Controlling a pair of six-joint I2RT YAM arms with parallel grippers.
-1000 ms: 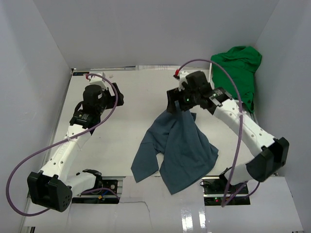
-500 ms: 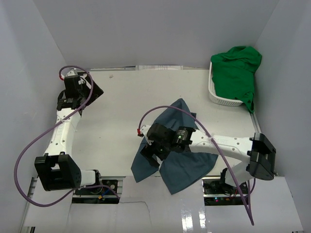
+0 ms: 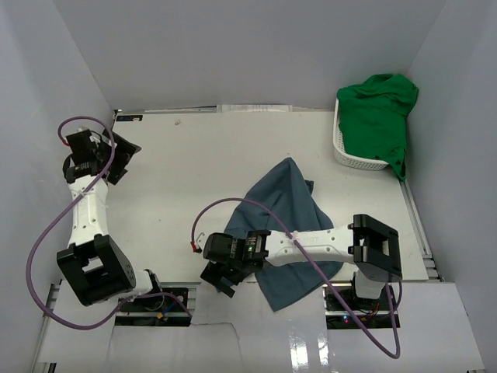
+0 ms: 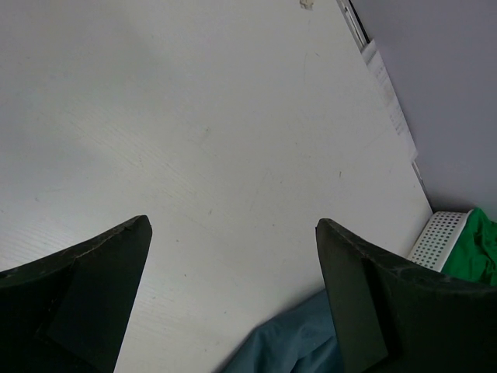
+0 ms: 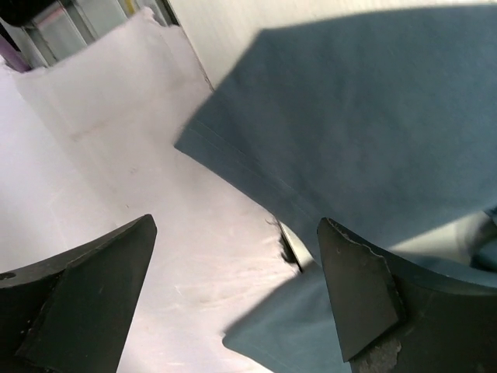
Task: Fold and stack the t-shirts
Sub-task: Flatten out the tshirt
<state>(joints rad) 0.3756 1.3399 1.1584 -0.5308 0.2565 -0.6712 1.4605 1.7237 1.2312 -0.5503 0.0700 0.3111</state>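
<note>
The slate-blue t-shirt lies crumpled and spread in the middle of the table, with a pointed end toward the back. My right gripper is open, low over the table's near edge at the shirt's front-left corner, with my forearm lying across the cloth. In the right wrist view the blue hem runs between the open fingers, which hold nothing. The green t-shirt is heaped in the basket at the back right. My left gripper is open near the left wall, far from both shirts, and sees a blue edge.
The white lattice basket stands against the right wall at the back, and shows in the left wrist view as the basket. White walls close in the left, back and right sides. Both arm bases and cables sit at the near edge.
My right gripper has swept from the blue shirt's far tip down to its front-left corner near the table edge. My left arm has swung out to the left wall.
</note>
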